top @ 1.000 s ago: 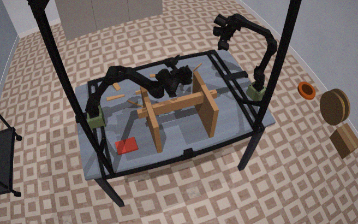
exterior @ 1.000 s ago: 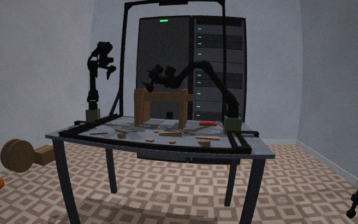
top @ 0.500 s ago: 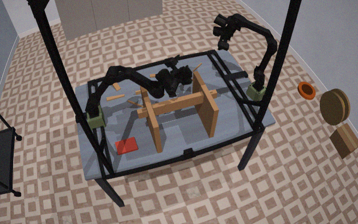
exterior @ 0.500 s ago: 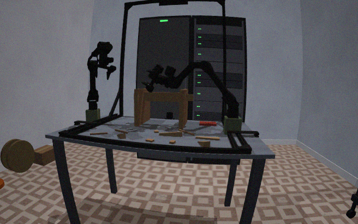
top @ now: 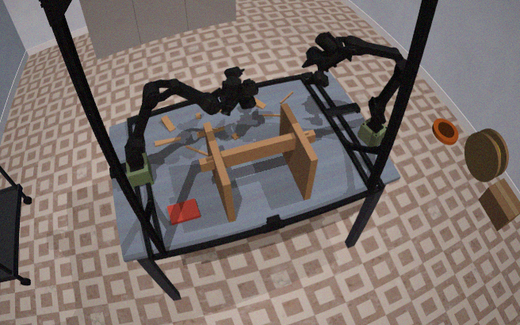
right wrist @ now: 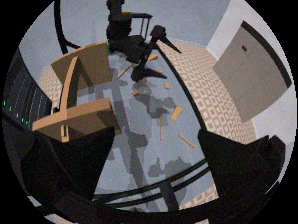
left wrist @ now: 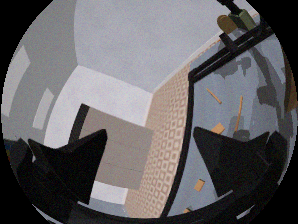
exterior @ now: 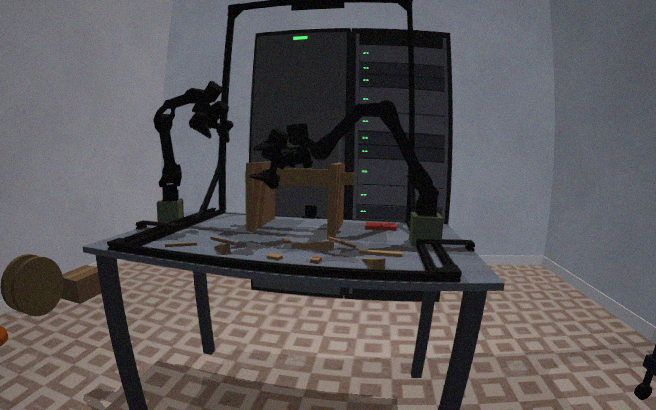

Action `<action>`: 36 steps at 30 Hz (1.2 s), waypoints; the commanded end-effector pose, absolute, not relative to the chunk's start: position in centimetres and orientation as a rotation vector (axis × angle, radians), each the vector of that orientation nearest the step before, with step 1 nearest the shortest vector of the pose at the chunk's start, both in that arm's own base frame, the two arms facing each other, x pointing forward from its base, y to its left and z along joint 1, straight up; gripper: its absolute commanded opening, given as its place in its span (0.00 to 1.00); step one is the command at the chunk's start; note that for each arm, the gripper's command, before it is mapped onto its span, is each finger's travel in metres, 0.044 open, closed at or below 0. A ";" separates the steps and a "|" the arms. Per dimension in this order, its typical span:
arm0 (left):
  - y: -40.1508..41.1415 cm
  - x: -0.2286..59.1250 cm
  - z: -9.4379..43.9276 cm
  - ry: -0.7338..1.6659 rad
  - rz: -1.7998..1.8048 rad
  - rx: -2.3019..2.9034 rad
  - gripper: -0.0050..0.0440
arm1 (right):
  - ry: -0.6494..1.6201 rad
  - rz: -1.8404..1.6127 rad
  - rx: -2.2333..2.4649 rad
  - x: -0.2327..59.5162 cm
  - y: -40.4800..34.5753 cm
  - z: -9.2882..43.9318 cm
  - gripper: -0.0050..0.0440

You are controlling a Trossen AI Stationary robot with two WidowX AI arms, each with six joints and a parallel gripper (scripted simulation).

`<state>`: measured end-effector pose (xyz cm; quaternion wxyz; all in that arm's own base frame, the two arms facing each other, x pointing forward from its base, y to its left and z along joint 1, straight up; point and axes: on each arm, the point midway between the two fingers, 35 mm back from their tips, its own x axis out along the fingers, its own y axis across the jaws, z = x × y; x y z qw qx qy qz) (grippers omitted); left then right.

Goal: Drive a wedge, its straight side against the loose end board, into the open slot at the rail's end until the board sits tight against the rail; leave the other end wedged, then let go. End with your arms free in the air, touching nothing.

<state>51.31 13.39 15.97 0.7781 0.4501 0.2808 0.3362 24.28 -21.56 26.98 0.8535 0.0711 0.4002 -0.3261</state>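
Note:
A wooden frame stands mid-table: a rail (top: 254, 148) runs through two end boards. Several loose wedges lie on the table behind it, such as one wedge (top: 168, 123) and another (top: 260, 104). My left gripper (top: 247, 99) is open and empty, in the air behind the frame, above the wedges; it also shows in the exterior view (exterior: 262, 170). My right gripper (top: 311, 61) is open and empty, high over the table's far right corner. The right wrist view shows the frame (right wrist: 80, 96) and the left arm (right wrist: 133, 36).
A red pad (top: 183, 211) lies at the table's front left. Black gantry posts (top: 390, 119) and rails border the table. The green arm bases (top: 139, 173) sit at the sides. An orange ring (top: 445, 131), a wooden disc (top: 486, 154) and a box (top: 500, 203) lie on the floor.

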 end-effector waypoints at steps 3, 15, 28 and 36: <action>17.9 47.2 12.5 0.745 0.645 0.844 1.00 | 0.689 -0.584 0.088 27.4 -18.7 27.5 1.00; 22.8 29.5 2.0 1.191 0.563 0.176 1.00 | 0.274 -0.274 -0.011 32.4 -8.8 30.1 1.00; 15.6 14.4 -2.1 1.473 0.643 -0.643 1.00 | -0.050 0.000 0.000 31.6 0.0 32.3 1.00; 15.6 14.4 -2.1 1.473 0.643 -0.643 1.00 | -0.050 0.000 0.000 31.6 0.0 32.3 1.00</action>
